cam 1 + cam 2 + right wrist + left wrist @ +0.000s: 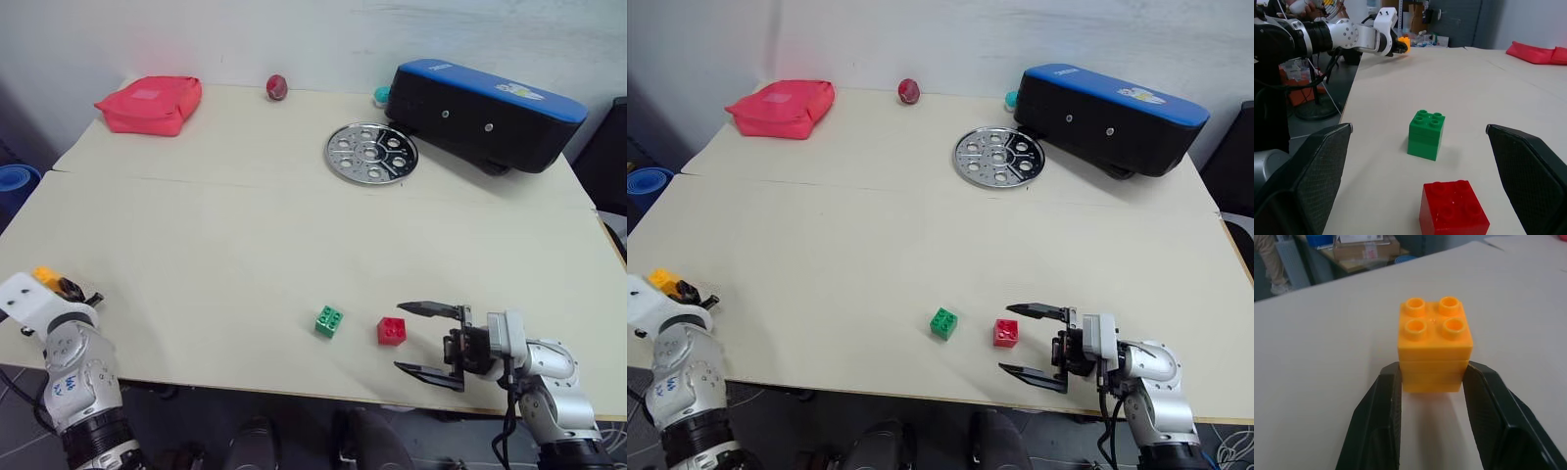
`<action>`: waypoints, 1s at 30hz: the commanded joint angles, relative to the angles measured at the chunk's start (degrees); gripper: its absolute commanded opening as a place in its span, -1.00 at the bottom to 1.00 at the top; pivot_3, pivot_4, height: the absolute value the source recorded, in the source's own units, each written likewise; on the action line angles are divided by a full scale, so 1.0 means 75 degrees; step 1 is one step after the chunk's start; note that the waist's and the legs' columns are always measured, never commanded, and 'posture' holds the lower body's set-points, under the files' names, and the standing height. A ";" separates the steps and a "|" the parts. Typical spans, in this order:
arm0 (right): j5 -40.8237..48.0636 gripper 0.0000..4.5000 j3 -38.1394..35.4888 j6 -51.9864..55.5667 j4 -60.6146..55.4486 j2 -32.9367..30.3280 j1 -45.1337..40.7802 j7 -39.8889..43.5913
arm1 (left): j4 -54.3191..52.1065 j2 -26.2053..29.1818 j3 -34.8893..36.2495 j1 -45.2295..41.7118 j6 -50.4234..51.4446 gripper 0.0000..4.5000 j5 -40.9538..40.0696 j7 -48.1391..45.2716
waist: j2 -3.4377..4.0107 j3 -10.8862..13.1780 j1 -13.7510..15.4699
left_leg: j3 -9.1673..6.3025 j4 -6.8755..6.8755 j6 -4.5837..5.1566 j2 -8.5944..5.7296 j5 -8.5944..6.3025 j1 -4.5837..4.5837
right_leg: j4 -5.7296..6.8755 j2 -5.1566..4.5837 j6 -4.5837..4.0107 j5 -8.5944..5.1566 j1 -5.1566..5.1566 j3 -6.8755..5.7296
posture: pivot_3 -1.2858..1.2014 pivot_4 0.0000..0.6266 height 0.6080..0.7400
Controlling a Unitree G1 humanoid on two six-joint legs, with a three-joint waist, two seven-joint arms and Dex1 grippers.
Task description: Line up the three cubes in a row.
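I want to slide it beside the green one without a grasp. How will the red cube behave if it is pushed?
The red cube looks like stiff, light moulded plastic, so it should probably slide on the smooth table rather than bend. It sits squat and flat, so it is unlikely to tip or roll. An off-centre push from the right pincer may spin it.

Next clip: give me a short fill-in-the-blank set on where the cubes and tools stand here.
1. The left tool is shut on the ____ cube.
2. The right tool stands ____, beside the red cube.
3. The green cube sits next to the ____ cube.

Missing words: orange-yellow; open; red
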 commanded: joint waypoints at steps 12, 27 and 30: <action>0.0088 1.00 -0.0406 0.0312 -0.1078 -0.0376 0.0514 -0.0800 | -0.1638 0.1666 -0.1516 0.0693 -0.0655 -0.36 -0.2020 -0.6829 | 0.0004 0.0002 -0.0015 | 0.0000 -0.0001 -0.0041 0.0003 0.0016 -0.0010 | -0.0001 0.0000 -0.0008 -0.0005 -0.0011 -0.0001 | 0.03 -0.52 1.00; 0.0641 1.00 -0.1411 0.1923 -0.3368 -0.1298 0.1354 -0.2215 | 0.3111 0.3194 -0.6151 -0.2318 -0.4866 -0.36 0.0080 -1.5118 | 0.0098 0.0001 0.0013 | -0.0004 -0.0002 0.0007 0.0002 -0.0001 -0.0034 | -0.0001 0.0012 -0.0022 -0.0014 -0.0031 -0.0005 | 0.03 -0.52 1.00; 0.0664 1.00 -0.1577 0.2104 -0.3744 -0.1303 0.1632 -0.2462 | 0.4053 0.3046 -0.6705 -0.2874 -0.5397 -0.36 0.0173 -1.5139 | 0.0094 0.0003 -0.0028 | 0.0010 0.0010 0.0019 -0.0001 -0.0009 -0.0043 | -0.0008 0.0014 0.0001 -0.0016 -0.0035 0.0003 | 0.03 -0.52 1.00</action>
